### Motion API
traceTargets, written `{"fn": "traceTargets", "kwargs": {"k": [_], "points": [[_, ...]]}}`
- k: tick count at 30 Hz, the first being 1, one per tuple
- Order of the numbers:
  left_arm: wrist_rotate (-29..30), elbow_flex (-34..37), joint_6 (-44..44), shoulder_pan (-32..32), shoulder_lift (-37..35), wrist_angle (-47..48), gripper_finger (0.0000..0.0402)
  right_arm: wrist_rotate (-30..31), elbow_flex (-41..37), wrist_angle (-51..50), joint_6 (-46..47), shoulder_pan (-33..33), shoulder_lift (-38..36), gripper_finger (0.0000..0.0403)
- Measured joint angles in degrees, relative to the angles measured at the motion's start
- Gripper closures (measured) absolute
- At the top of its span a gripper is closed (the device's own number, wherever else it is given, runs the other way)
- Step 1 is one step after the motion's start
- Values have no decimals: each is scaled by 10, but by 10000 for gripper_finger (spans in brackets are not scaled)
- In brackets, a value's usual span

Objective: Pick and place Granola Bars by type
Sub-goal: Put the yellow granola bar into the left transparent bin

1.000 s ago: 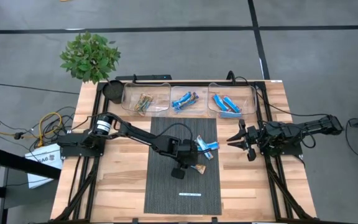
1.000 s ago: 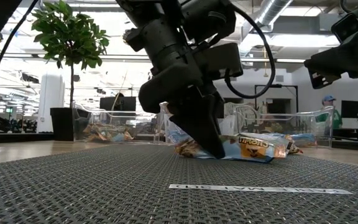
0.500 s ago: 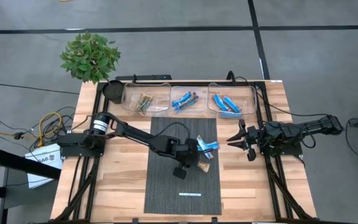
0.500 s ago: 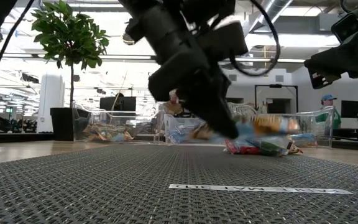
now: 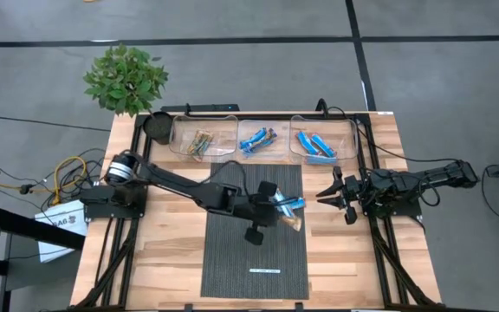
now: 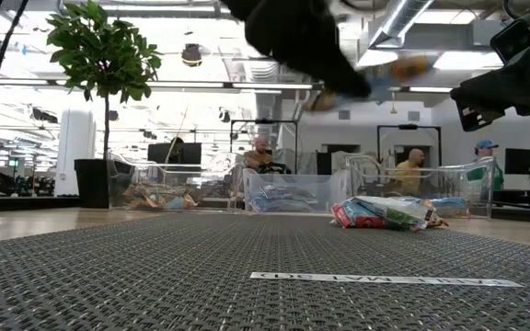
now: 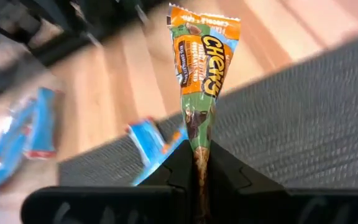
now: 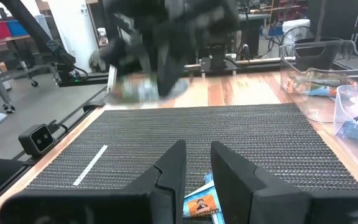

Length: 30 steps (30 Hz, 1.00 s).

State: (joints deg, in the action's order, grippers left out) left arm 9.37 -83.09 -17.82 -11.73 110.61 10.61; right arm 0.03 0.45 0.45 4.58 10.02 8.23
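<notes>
From above, the left arm stretches across the dark woven mat [image 5: 258, 234] on the pale wooden table [image 5: 163, 251]. The left gripper [image 5: 286, 217] pinches a tan and orange foil-wrapped granola bar [image 5: 294, 223] just beside two bright blue foil bars [image 5: 289, 204] lying on the mat. Three clear plastic bins [image 5: 263, 139] along the far edge hold more bars sorted by colour. The right gripper [image 5: 329, 193] hangs over bare wood at the mat's right edge, its fingers spread.

At table height, the held bar [image 6: 403, 68] hangs in the air, clear of the coarse weave, while a small heap of crinkled wrappers [image 6: 386, 213] lies on the mat and a thin white strip [image 6: 385, 279] sits nearer.

The left wrist view shows the two dark fingers [image 7: 179, 165] pressed on the bar's [image 7: 202, 81] crimped lower end, its printed face upright.

The right wrist view shows the right gripper's own fingers [image 8: 173, 171] parted, with an orange-labelled bar [image 8: 202, 204] on the mat between them.
</notes>
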Motion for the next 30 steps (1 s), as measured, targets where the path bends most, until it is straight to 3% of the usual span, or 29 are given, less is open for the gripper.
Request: {"fn": "traceTargets", "kwargs": {"k": [9, 20, 30], "points": [[21, -1, 0, 0, -68, 3, 382, 0, 0, 0, 0, 0, 0, 336], [37, 0, 2, 1, -70, 30, 385, 0, 0, 0, 0, 0, 0, 336], [175, 0, 18, 23, -70, 68, 384, 0, 0, 0, 0, 0, 0, 336]]}}
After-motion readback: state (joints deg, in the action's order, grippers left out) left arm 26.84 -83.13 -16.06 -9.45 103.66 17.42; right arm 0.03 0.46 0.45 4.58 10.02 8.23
